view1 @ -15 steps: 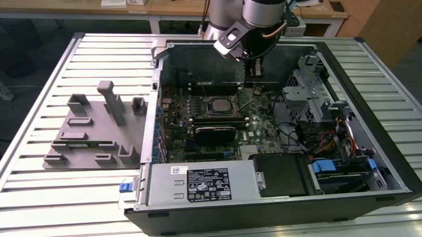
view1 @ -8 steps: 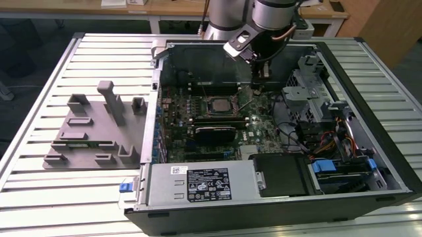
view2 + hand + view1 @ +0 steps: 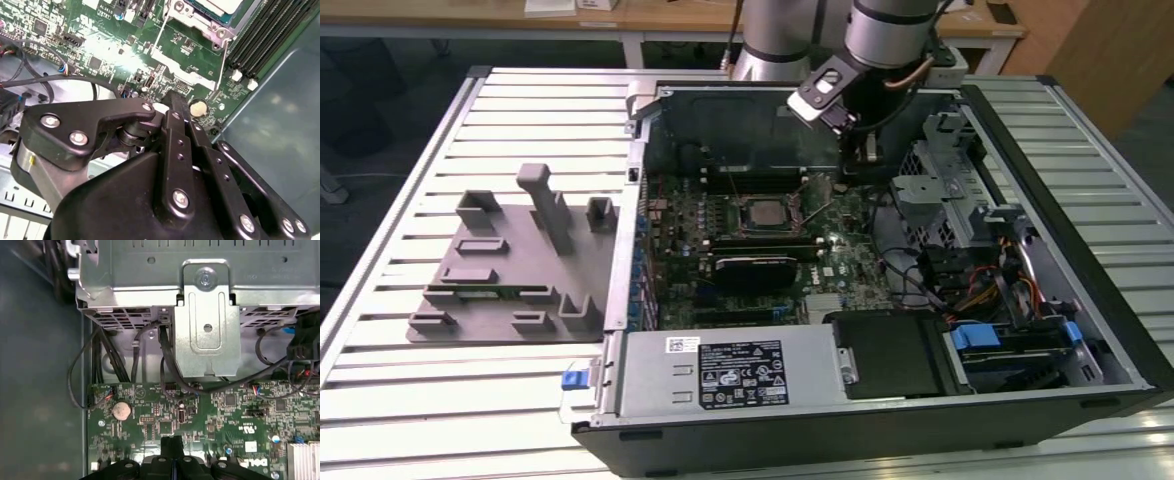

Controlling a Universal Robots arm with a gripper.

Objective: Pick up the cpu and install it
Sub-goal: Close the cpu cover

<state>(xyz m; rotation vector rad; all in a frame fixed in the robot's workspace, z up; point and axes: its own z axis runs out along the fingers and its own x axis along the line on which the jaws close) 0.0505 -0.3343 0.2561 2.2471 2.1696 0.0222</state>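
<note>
Two black metal fingers [image 3: 168,447] pressed together, gripping nothing, hover over green motherboard [image 3: 150,430] beside round silver coin cell [image 3: 121,411]. Small flat silvery-grey square cpu [image 3: 765,212] sits in metal-framed socket [image 3: 739,222] mid-board, well apart from fingers; looks seated, which would explain empty clench.

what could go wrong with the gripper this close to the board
The gripper, shut, sits low over the motherboard beside the coin cell; a slip could scrape parts. Black cables run close by and might snag. The cpu lies in its socket with thin levers apparently raised, so a bump could shift it.
</note>
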